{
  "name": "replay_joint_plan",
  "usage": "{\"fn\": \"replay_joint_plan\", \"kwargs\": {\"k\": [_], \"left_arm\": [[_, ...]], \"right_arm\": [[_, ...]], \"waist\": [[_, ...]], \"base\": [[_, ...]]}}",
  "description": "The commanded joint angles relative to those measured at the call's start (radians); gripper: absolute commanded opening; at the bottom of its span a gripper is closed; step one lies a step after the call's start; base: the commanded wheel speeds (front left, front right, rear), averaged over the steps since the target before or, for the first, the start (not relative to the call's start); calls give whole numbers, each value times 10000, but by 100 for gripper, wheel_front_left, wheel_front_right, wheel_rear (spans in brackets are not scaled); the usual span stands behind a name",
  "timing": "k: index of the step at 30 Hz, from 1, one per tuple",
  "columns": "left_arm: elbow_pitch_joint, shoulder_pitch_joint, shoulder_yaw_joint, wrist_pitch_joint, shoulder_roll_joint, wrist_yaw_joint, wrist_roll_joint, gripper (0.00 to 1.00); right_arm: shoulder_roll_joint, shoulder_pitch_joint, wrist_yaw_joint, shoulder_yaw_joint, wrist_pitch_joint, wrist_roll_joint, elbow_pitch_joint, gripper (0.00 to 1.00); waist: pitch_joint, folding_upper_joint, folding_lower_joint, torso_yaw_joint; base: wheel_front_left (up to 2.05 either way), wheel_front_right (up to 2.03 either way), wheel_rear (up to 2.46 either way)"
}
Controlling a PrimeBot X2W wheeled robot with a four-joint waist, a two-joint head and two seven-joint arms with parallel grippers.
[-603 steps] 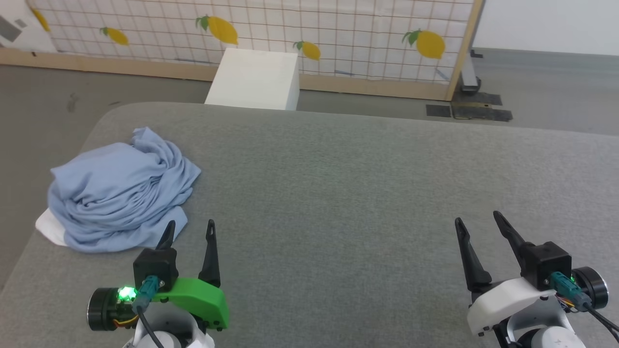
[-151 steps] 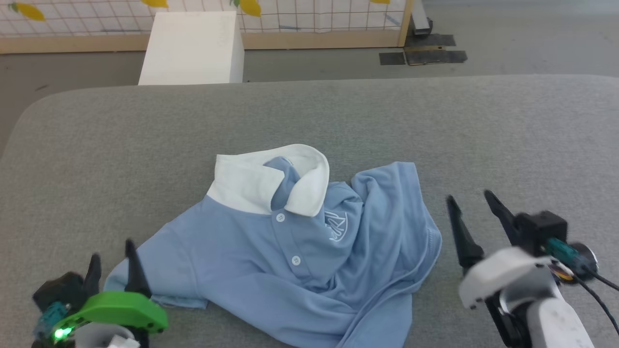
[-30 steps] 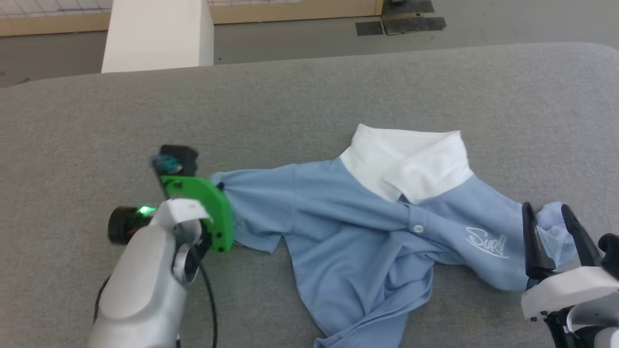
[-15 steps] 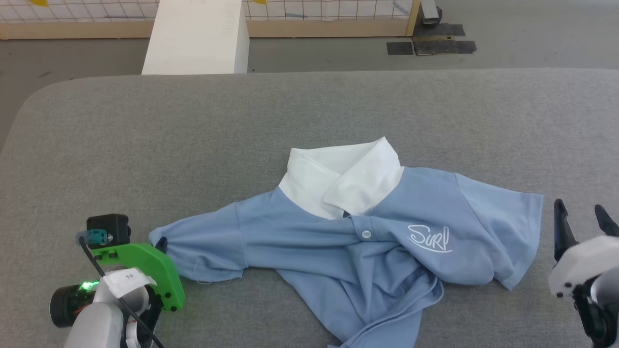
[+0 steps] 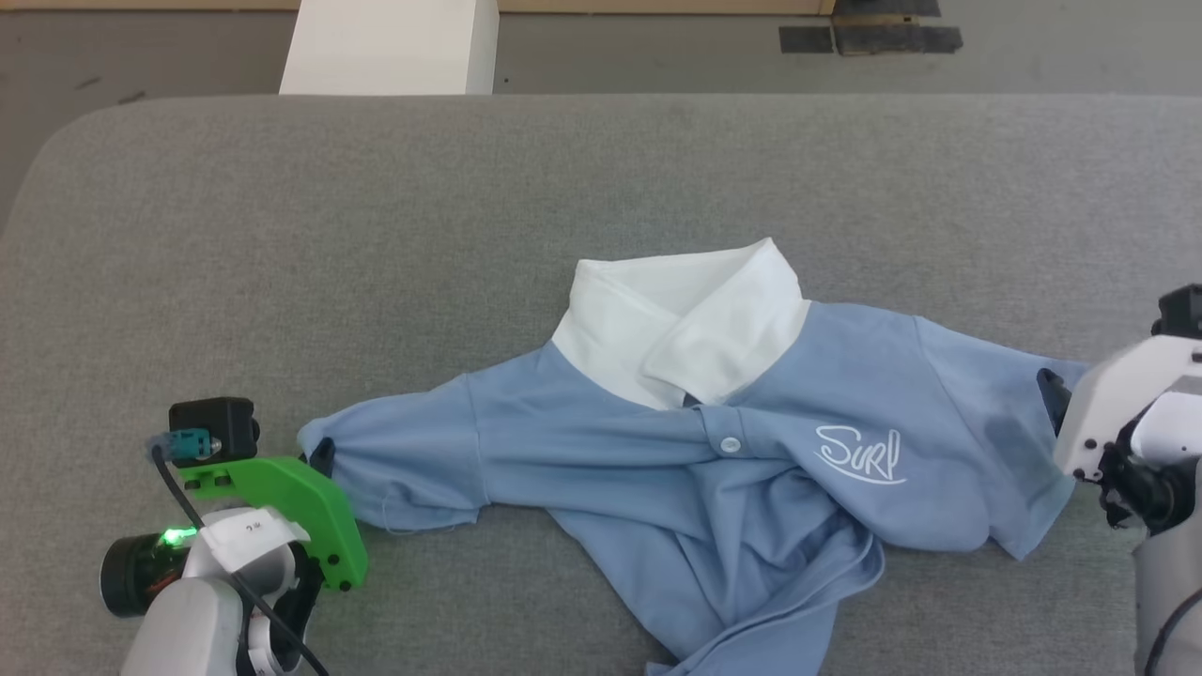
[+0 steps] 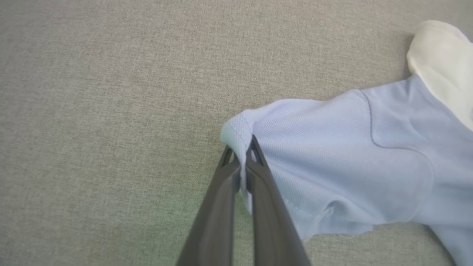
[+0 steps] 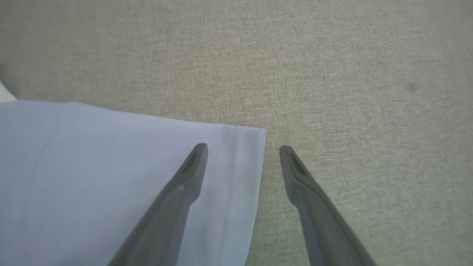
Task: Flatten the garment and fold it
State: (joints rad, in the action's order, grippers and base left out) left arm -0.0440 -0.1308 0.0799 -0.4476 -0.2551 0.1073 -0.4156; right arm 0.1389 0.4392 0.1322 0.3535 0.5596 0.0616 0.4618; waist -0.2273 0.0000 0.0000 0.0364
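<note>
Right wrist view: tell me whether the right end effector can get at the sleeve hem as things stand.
Probably yes. The right end effector is open and straddles the sleeve hem: one finger over the garment, the other over the bare grey surface. Nothing lies between them and the hem.

The head camera looks steeply down from high above the near side of the grey padded surface, far enough back to take in the spread polo shirt, with floor and a white box at 12 o'clock. The left wrist camera sits close over that surface, looking along the left gripper at one sleeve hem. The head view has that spot at 8 o'clock. Both show the white collar, at 2 o'clock in the wrist view. The right wrist camera is just as close, facing down along the right gripper at the opposite sleeve edge, which sits at 3 o'clock in the head view.
</note>
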Motion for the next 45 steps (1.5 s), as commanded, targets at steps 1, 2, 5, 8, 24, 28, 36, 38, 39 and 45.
{"fn": "replay_joint_plan", "kwargs": {"k": [1,2,5,8,24,28,36,38,39,45], "left_arm": [[84,-170,18,-42,-49,58,-56,0],[120,-205,34,-51,-50,59,-57,0],[214,-272,76,-95,-71,73,-43,0],[269,-319,121,-142,-95,74,-41,0],[834,-914,104,113,-980,-582,65,0],[1266,-1407,-257,445,-1098,-959,-466,0],[2109,-3018,-874,285,-961,-1120,-1676,0],[2218,-3579,-1090,169,-735,-1090,-2282,0],[2249,-3912,-1204,117,-689,-1075,-2517,0],[1901,-5793,-1563,111,-449,-754,-3092,0]], "right_arm": [[88,288,-15,-47,278,49,234,100],[150,431,-15,-108,523,92,419,100],[310,701,-15,-314,1286,103,786,100],[427,814,-15,-554,2089,153,953,98],[1420,803,-15,-1884,2820,991,-984,0],[1785,826,-15,-2200,2655,1160,-2022,0],[2559,1782,-15,-2645,2525,1263,-3874,0],[2733,2275,-15,-2828,2543,1278,-4161,0],[2823,2595,-15,-2957,2561,1276,-4270,0],[3241,4582,-15,-3722,2344,1033,-4189,0]], "waist": [[-259,0,0,134],[-324,0,0,160],[-483,0,0,213],[-576,0,0,243],[-123,0,0,-47],[244,0,0,-171],[723,0,0,-405],[741,0,0,-469],[727,0,0,-506],[297,0,0,-581]], "base": [[0,0,0],[0,0,0],[0,0,0],[0,0,0],[0,0,0],[0,0,0],[0,0,0],[0,0,0],[0,0,0],[0,0,0]]}}
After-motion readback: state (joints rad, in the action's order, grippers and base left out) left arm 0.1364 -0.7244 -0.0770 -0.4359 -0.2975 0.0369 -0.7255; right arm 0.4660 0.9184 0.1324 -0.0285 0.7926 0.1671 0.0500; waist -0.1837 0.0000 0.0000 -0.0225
